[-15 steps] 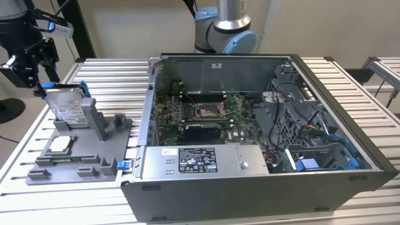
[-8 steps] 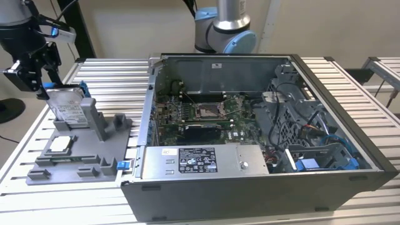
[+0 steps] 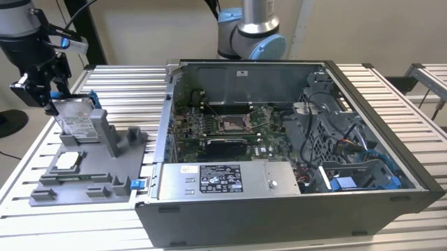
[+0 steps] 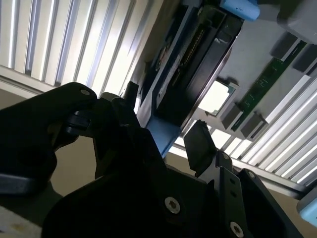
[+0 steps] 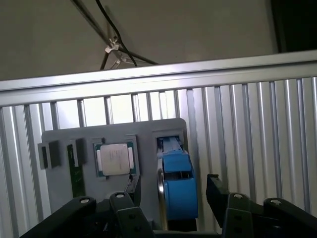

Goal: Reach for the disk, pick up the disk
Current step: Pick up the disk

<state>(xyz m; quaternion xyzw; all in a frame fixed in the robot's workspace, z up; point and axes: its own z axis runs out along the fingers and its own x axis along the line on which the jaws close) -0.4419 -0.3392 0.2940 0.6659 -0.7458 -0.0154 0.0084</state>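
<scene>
The tool (image 5: 174,184) fills the foreground in both wrist views as dark metal links and screws. It is released, with its two black fingers (image 5: 216,186) spread apart. Between them sits the disk (image 5: 178,186), seen edge-on in the first wrist view as a blue bracket with a thin strip of silver metal beside it. There is a clear gap between the bracket and one finger. The other finger is close to the metal side, though I cannot tell whether it touches.

In the exterior view the disk stands on edge, leaning a little, with its white label showing. It sits in a slot of a grey plastic holder (image 3: 94,183) on the slatted metal table (image 3: 125,83), at the exterior view's left. The tool hangs at the disk's upper end, under the arm (image 3: 24,26).

Just beside the disk on the same holder, a small square silver chip (image 5: 115,159) lies flat in its recess, with a narrow green circuit strip (image 5: 76,171) next to it. The open computer case (image 3: 279,222) stands on the table at the exterior view's right, well apart from the tool.
</scene>
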